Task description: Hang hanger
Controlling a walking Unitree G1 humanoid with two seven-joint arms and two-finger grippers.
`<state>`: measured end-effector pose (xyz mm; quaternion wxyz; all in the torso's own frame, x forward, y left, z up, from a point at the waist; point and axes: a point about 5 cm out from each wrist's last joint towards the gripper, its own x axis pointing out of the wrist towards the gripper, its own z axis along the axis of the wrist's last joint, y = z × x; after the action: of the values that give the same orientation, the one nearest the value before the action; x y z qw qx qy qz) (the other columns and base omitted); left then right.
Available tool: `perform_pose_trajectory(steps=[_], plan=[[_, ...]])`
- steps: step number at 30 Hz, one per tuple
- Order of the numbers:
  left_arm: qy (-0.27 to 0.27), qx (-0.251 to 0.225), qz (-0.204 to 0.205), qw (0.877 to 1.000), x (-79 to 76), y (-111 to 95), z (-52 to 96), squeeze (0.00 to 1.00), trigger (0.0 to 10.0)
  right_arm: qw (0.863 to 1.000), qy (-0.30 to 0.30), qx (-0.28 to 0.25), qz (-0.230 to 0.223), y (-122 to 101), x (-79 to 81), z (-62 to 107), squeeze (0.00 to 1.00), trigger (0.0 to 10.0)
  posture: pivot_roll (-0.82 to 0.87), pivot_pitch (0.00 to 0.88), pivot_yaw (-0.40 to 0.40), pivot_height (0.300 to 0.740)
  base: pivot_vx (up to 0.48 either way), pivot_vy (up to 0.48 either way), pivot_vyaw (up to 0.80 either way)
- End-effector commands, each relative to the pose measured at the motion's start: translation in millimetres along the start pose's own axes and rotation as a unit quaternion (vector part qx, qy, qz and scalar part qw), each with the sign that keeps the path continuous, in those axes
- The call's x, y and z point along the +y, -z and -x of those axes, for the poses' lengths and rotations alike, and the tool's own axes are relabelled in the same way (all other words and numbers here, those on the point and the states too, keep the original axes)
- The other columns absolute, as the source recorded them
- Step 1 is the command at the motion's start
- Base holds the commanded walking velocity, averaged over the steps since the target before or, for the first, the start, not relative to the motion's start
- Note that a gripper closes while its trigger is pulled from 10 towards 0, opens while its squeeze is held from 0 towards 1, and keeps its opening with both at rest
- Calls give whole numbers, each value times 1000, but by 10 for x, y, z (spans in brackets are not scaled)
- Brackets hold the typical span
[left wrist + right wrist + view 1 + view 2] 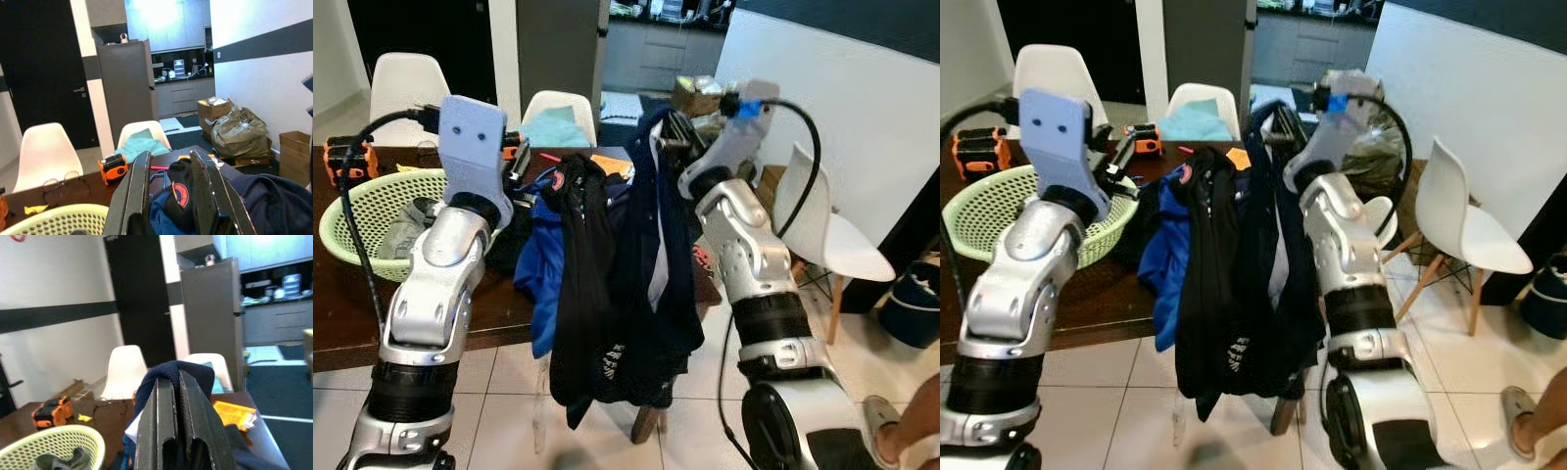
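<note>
Navy cloth is pinched between the two black fingers of my right gripper (177,382); the fingers stand almost together, and the fold of the navy garment (651,245) comes over their tips. I hold this garment up high, and it hangs down long in front of me, its lower edge well above the tiled floor (499,392). I cannot make out the hanger itself; if it is there, it is hidden inside the cloth. Just beside the navy garment, on my left, hangs a black garment (582,294), and behind that a blue garment (540,264), both falling over the edge of the dark wooden table (342,313). My left gripper (168,166) is raised near the black garment, its fingers parted with a narrow gap and nothing between them; through the gap I see the top of the black garment, with a round red badge (182,188). On the table, to my left, stands a light green basket (372,211) with some grey cloth inside. Farther back lie an orange tool (112,167), a pair of glasses (61,178) and an orange paper (234,413). White chairs (406,83) stand behind the table, and another white chair (822,230) stands to my right, near the white wall.
</note>
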<state>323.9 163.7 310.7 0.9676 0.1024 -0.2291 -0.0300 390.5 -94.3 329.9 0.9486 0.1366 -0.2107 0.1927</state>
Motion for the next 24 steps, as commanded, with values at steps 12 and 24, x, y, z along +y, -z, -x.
perform_pose_trajectory(steps=[12,24], plan=[[21,4,-3,1000,-89,10,-18,0,10000,976,-43,-206,-52,-1216,222,-392,0,10000,8,0,-122,735,422,0,0],[17,3,-4,1000,-81,5,-5,0,10000,983,-169,-55,-53,-541,565,-384,0,10000,15,2,-118,735,423,0,0]])
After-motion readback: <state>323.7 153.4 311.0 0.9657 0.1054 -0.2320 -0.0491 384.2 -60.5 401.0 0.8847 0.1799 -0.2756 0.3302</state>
